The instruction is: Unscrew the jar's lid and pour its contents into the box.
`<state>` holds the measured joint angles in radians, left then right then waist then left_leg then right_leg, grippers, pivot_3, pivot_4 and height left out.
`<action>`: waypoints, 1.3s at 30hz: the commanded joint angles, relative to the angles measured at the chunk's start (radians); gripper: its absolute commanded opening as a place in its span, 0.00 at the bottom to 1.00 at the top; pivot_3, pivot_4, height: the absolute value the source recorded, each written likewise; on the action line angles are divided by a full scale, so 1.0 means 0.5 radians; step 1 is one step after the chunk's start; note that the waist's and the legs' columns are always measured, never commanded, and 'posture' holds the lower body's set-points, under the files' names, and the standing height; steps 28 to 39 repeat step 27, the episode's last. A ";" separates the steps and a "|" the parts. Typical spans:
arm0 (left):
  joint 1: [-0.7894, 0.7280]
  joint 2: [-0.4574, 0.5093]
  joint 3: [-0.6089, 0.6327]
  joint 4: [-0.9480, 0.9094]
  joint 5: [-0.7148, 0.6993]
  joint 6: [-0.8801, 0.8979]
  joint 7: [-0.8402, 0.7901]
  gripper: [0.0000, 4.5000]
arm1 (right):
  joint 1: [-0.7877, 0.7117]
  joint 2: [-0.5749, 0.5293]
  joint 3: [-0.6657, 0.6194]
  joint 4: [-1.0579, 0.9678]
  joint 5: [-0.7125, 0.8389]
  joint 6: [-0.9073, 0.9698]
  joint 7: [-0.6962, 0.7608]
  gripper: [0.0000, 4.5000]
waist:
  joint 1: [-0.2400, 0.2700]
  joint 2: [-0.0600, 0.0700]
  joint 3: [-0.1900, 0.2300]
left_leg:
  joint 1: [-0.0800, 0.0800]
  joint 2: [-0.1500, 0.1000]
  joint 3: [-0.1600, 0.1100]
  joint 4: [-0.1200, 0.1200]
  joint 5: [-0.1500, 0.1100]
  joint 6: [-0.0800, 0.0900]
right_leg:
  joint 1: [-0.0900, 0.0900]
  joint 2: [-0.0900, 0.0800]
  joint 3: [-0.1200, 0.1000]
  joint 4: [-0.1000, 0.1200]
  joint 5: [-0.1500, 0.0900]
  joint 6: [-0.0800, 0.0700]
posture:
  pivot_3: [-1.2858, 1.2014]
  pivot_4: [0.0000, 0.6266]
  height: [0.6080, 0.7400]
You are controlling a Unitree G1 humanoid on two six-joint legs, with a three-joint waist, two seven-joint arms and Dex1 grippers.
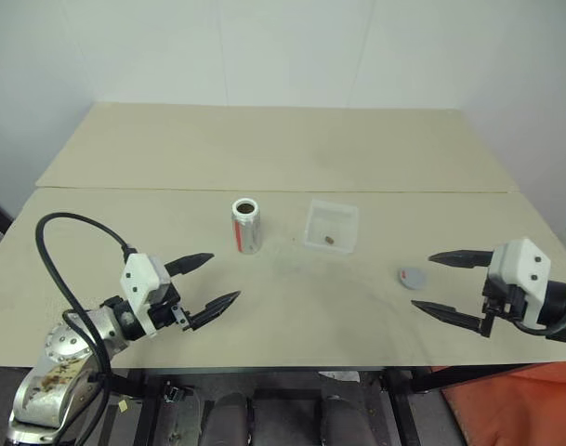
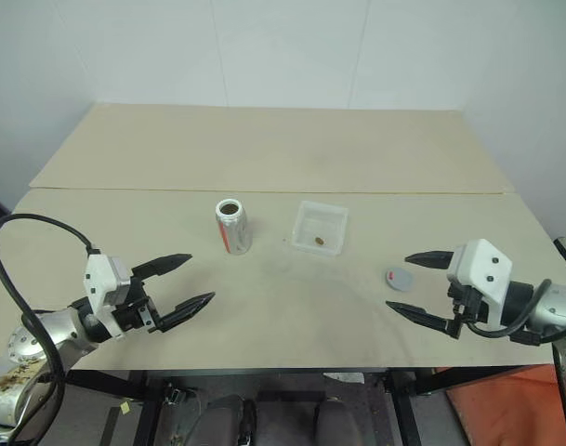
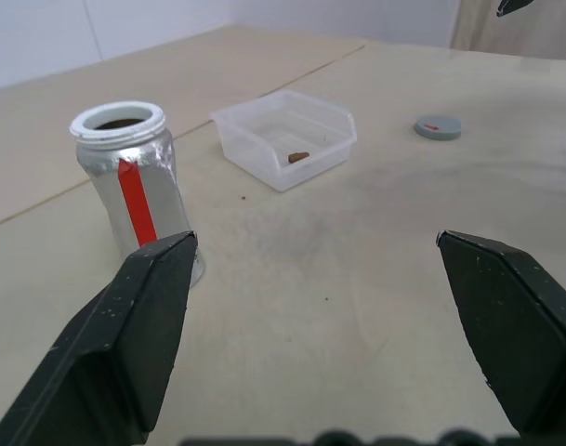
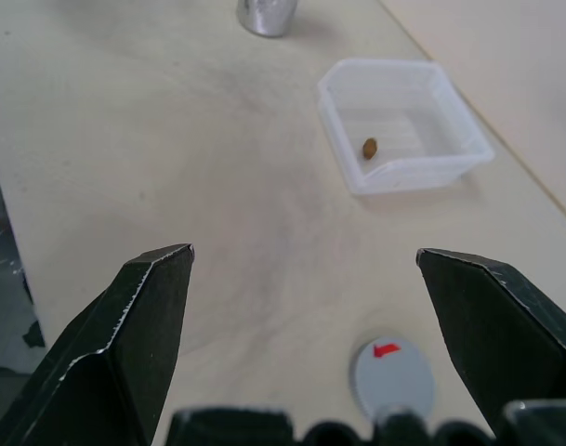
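The silvery jar [image 1: 246, 226] with a red stripe stands upright and uncapped near the table's middle. Just to its right sits the clear plastic box [image 1: 332, 226], and a tiny brown piece, the contents [image 1: 329, 241], lies inside it. The grey lid [image 1: 412, 277] with a red mark lies flat on the table right of the box. My left gripper [image 1: 213, 282] hovers open, empty, in front and to the left of the jar. My right gripper [image 1: 440, 283] is open and empty too, just right of the lid.
The wooden table [image 1: 283, 149] stretches far back behind the jar and box, with a seam running across it. A black cable [image 1: 55, 260] loops over my left arm. The table's front edge runs just below both grippers.
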<state>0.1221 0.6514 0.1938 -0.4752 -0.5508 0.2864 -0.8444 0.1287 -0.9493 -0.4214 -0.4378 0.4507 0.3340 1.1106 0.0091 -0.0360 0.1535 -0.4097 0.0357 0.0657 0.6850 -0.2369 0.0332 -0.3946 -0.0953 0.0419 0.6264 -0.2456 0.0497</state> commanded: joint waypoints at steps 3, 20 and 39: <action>-0.006 0.067 0.064 0.084 -0.023 -0.013 -0.099 1.00 | -0.040 0.062 0.002 -0.083 0.046 -0.027 -0.082 1.00 | -0.002 0.000 0.000 | 0.001 0.001 0.000 -0.001 0.000 0.000 | 0.000 0.001 0.000 0.000 0.000 0.000 | 0.52 0.24 1.00; -0.194 0.174 0.064 0.440 -0.259 0.184 -0.570 1.00 | -0.319 0.637 0.849 -0.337 -0.227 -0.029 -0.657 1.00 | -0.009 0.000 0.001 | -0.012 0.001 0.002 -0.011 0.002 -0.003 | -0.019 0.002 0.000 0.004 0.002 0.004 | 0.52 0.24 1.00; -0.258 0.258 -0.038 0.487 -0.209 0.267 -0.638 1.00 | -0.271 0.635 0.975 -0.410 -0.233 0.002 -0.640 1.00 | -0.007 0.000 0.001 | -0.011 0.001 0.001 -0.011 0.002 -0.003 | -0.019 0.002 0.000 0.005 0.002 0.004 | 0.52 0.24 1.00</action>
